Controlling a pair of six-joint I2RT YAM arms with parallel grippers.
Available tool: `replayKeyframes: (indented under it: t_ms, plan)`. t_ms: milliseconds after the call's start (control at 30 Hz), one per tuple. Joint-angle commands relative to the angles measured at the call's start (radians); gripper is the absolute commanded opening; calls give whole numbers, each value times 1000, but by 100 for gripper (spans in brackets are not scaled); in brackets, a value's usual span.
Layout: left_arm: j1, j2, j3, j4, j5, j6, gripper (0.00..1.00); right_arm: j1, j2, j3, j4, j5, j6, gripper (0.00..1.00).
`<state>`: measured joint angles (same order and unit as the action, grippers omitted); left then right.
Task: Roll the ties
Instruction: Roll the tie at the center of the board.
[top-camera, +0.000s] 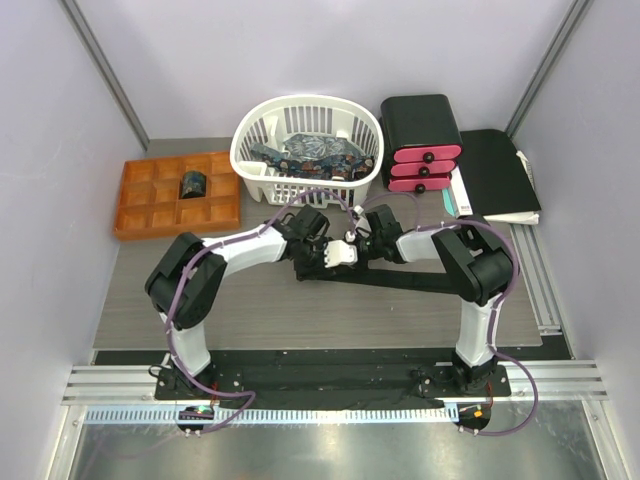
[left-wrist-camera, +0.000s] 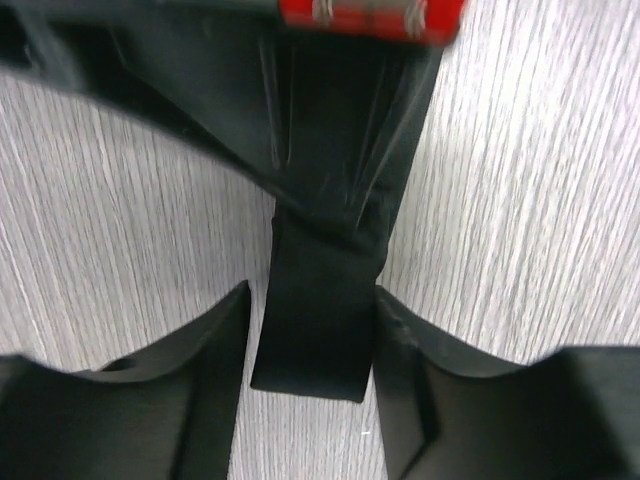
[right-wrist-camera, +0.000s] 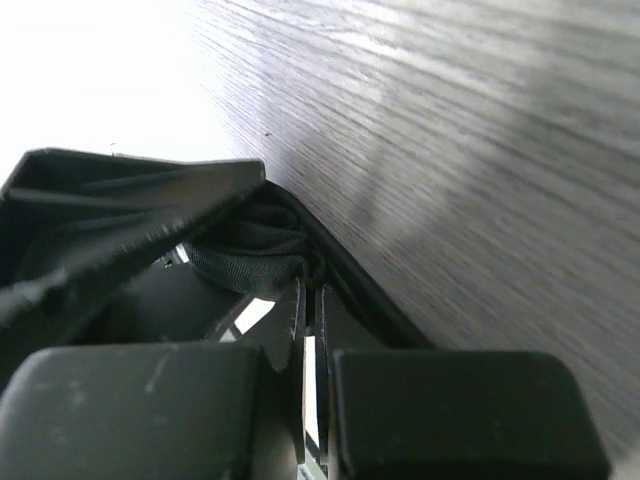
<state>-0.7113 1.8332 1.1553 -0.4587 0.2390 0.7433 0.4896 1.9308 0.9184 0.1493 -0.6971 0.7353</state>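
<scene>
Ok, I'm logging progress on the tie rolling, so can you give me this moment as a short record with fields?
tie in work: black tie, lying flat on the table between the two arms
left gripper: open, fingers astride the tie's end
right gripper: shut on the black tie, fabric bunched at its tips
finished: one rolled tie in the orange tray
waiting: patterned ties in the white basket

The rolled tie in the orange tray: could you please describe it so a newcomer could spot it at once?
Left of the white basket lies an orange tray of square compartments. In its middle row sits the rolled tie, a small dark coil; the basket's ties lie loose and unrolled.
</scene>
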Motion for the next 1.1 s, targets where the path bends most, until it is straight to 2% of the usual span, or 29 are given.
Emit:
replayKeyframes:
  t_ms: [0,133,300,467,500,600,633,733,900,1067]
  plan:
    - [62,-11,-8,-104,78,53,53,-14,59,14,-7,53,-76,1]
    - [114,-45,1,-152,166,100,55,-16,80,16,-7,61,-85,1]
    - [119,-55,15,-150,250,119,56,-14,94,13,-4,59,-88,1]
    - [113,-25,30,-110,235,105,55,-16,97,13,-4,48,-90,1]
    - [113,-17,38,-110,237,108,55,-16,97,11,-4,48,-89,1]
    - [113,-21,47,-110,241,110,45,-17,97,13,-7,48,-94,1]
    - [113,-28,49,-110,243,105,39,-16,96,13,-8,51,-96,1]
    - [104,-52,61,-113,266,91,31,-17,99,14,-10,51,-97,1]
    - [69,-37,86,-118,275,82,31,-19,103,22,-10,51,-96,1]
    - [30,12,121,-110,284,57,36,-19,102,22,-8,48,-90,1]
